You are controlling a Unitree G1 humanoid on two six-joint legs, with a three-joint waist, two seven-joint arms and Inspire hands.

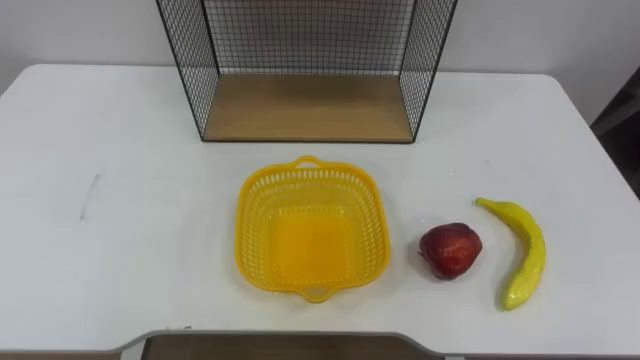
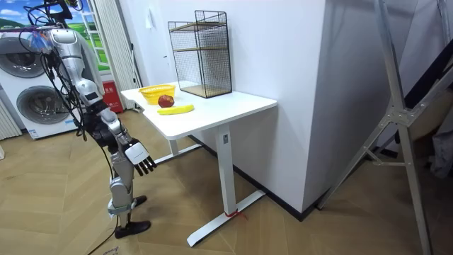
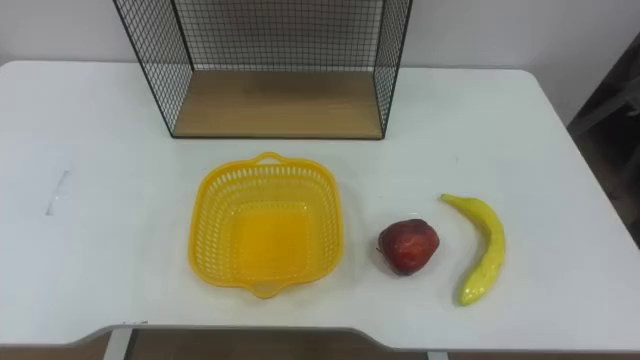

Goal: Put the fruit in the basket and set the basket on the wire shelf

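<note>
Yellow basket [image 1: 257, 212] central, banana [image 1: 533, 250] near table [image 1: 120, 250] edge

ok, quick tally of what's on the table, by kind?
fruit: 2 (apple, banana)
basket: 1
wire shelf: 1
total: 4

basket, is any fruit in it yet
No, the basket holds nothing; the apple and banana lie on the table to its right.
</note>
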